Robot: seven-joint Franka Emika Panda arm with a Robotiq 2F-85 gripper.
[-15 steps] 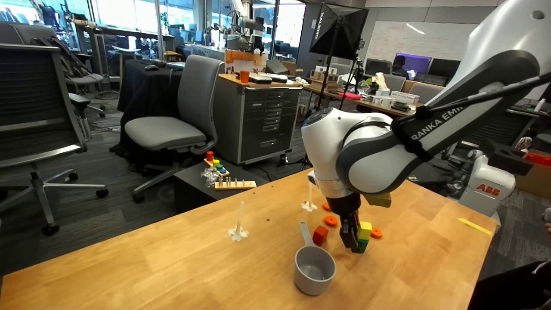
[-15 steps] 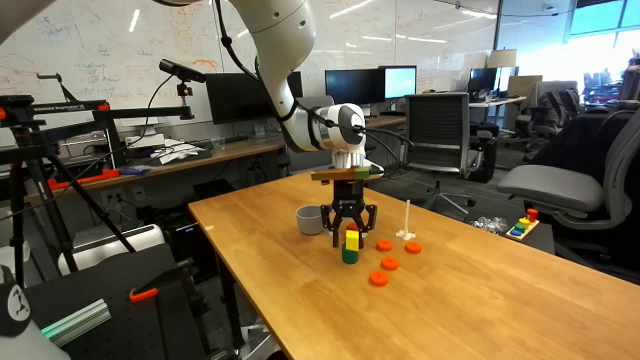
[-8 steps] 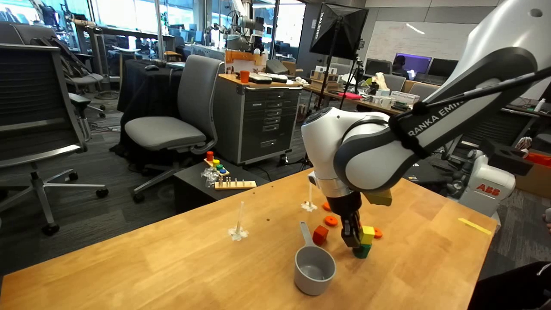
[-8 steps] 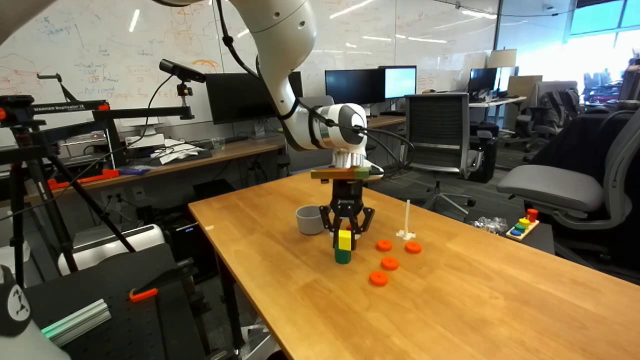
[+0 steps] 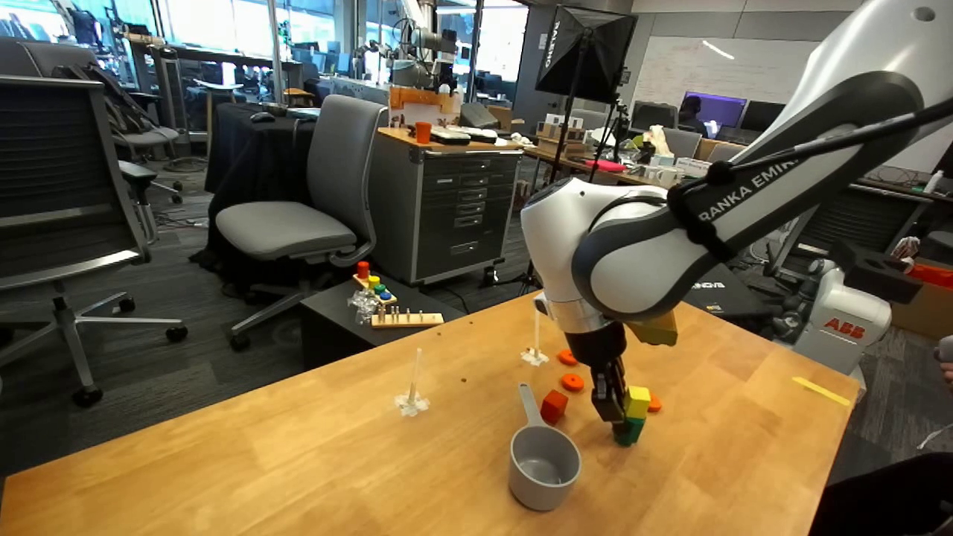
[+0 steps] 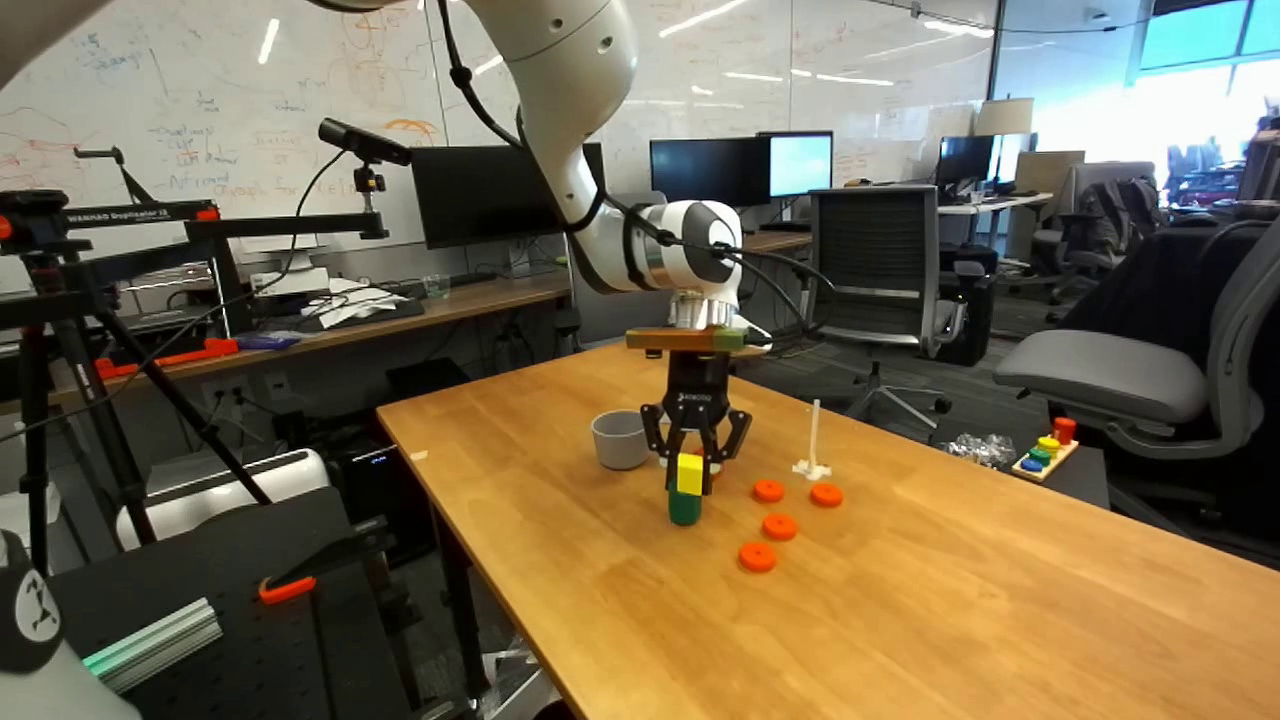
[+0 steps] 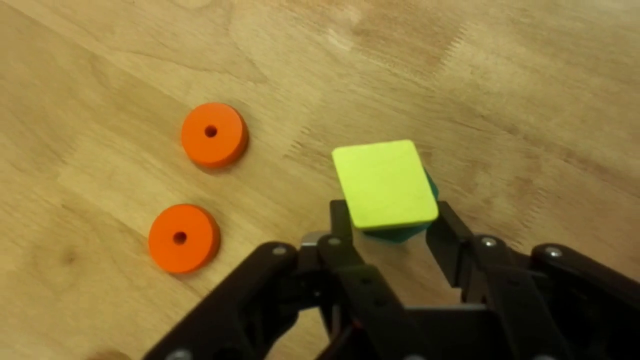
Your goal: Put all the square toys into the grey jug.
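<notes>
The task stands, it seems, at its beginning: no block shows inside the grey jug (image 5: pixel 530 490), which sits upright on the wooden table (image 5: pixel 298 469). The jaws of the Robotiq gripper (image 6: pixel 690 486) are narrowed to about a cube's width and appear to pinch the green block from both sides. Directly on top of it is the yellow cube; these two touch. The red cube (image 5: pixel 554 407) lies beside the jug's handle (image 5: pixel 531 406). All three blocks therefore remain to be put in; the orange discs (image 7: pixel 212 134) presumably do not count.
</notes>
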